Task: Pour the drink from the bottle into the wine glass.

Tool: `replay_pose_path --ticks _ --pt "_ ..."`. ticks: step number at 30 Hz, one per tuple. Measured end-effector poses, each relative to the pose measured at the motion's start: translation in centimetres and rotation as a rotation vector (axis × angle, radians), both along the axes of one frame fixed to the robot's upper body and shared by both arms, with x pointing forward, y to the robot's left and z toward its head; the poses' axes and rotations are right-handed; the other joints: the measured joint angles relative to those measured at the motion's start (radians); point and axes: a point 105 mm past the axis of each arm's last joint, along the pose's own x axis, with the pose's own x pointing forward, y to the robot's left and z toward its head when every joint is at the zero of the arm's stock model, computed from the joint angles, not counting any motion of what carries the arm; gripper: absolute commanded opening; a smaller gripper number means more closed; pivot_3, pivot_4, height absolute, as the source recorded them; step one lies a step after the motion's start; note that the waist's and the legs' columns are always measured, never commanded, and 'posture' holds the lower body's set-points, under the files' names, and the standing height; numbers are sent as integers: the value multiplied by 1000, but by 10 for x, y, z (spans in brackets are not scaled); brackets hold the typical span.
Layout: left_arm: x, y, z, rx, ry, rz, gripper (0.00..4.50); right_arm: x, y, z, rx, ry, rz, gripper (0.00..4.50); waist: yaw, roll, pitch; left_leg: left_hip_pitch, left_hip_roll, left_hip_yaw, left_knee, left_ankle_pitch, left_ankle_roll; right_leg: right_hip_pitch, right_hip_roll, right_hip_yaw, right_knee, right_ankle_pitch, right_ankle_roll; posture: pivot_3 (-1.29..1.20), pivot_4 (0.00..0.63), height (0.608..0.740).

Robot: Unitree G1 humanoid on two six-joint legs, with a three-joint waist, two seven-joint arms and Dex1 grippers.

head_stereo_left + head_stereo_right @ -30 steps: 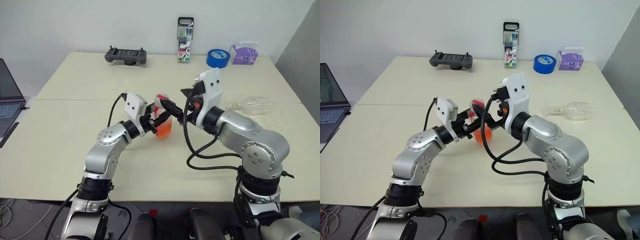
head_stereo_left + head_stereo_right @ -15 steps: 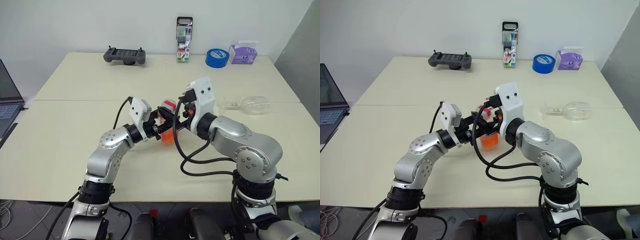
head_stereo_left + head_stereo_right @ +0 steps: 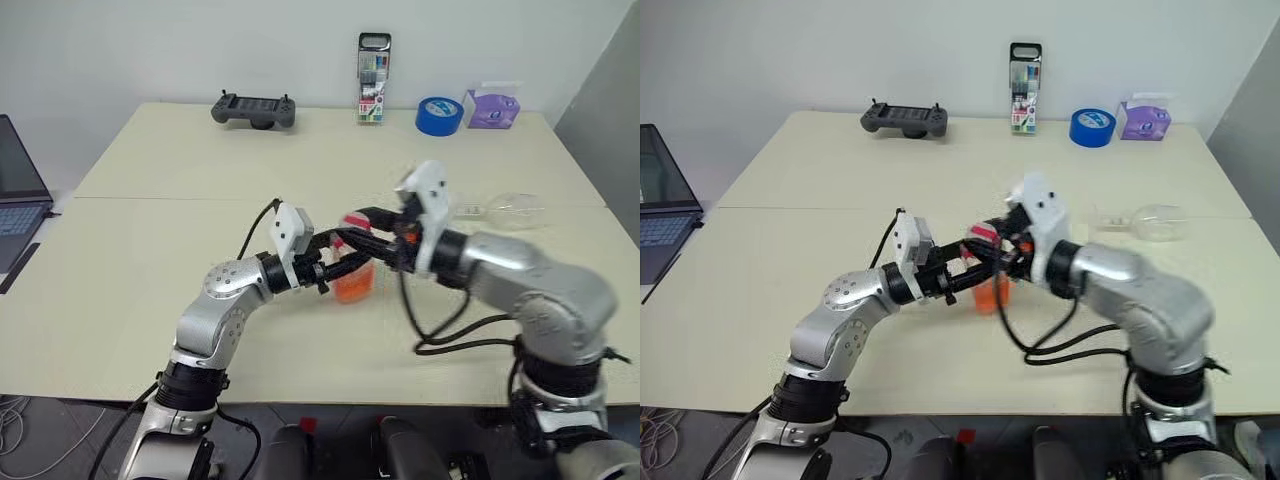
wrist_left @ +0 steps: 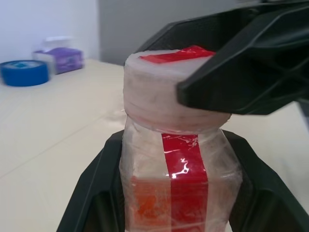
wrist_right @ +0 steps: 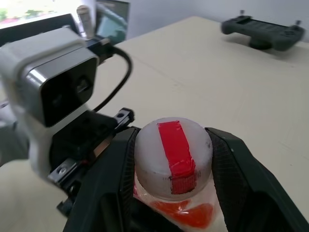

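Observation:
My left gripper (image 3: 344, 272) is shut on the body of the bottle (image 3: 352, 278), holding it upright just above the table (image 3: 150, 250) in front of me. In the left wrist view the bottle (image 4: 176, 164) sits between both black fingers, its red label strip facing the camera. The orange-red drink (image 3: 352, 290) fills its lower part. My right gripper (image 3: 358, 230) comes in from the right, fingers pressed on either side of the red-and-white cap (image 5: 173, 145). The wine glass (image 3: 508, 208) lies on its side at the right, apart from both grippers.
Along the table's far edge stand a grey game controller (image 3: 253, 108), an upright marker pack (image 3: 373, 65), a blue tape roll (image 3: 437, 115) and a purple tissue box (image 3: 490, 107). A laptop (image 3: 15, 190) sits off the left side. Black cables hang under my right forearm.
Both hands and the bottle have drifted nearer to me and slightly right. My right gripper's fingers have narrowed from wide apart onto the cap, and that arm's elbow has swung outward.

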Motion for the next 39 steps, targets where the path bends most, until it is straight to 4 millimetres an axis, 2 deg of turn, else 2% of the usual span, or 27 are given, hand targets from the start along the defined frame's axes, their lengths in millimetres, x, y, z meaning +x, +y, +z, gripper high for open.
replay_pose_path --ticks 3,6,12,16,19,20,26,31,34,39 --pt "-17 -13 3 6 -10 -117 2102 -15 -15 4 -42 1 195 1887 -2 2 1 1 1 1 0 -2 3 1 0 0 -2 0 0 0 150 740" --pt "-21 -18 3 13 -11 -144 2102 -14 -22 2 -55 -3 286 1887 -8 2 2 4 2 3 0 -2 4 1 3 3 0 0 0 0 150 740" --pt "-18 -16 -1 31 -3 -117 2101 -6 -20 -3 -65 -49 325 1887 -5 2 2 4 4 1 1 -2 4 1 6 4 2 0 1 0 150 740" --pt "-9 -10 0 9 2 -35 2096 2 -12 0 -32 -44 255 3241 -2 2 2 4 4 1 1 -2 3 1 4 5 2 0 0 0 150 740" --pt "-4 -8 -1 9 7 2 2086 -1 -4 5 -17 -73 224 4276 1 2 2 3 3 0 1 -2 3 1 3 4 2 0 0 0 150 740" --pt "-3 -7 -2 9 8 8 2086 -2 -2 7 -14 -95 201 4492 2 2 2 2 3 0 1 -2 3 1 2 4 2 0 0 0 150 740" --pt "1 -5 -9 17 37 18 2086 -5 8 22 16 -179 -18 4500 1 2 2 2 2 0 1 -2 3 0 -4 4 2 0 0 0 150 740" --pt "4 -3 -14 25 45 17 2086 -5 11 17 7 -151 -225 4500 1 2 2 2 2 0 1 -1 2 0 -4 4 3 0 0 0 150 740" --pt "7 -2 -15 29 33 20 2086 -7 13 13 65 -92 -305 4500 0 2 2 2 2 0 1 -1 2 -1 -4 4 4 0 0 0 150 740" --pt "13 -4 -7 26 -8 16 2086 -8 11 13 106 -63 -446 4500 0 3 2 1 1 0 1 -1 2 -1 -4 4 4 0 0 0 150 740"
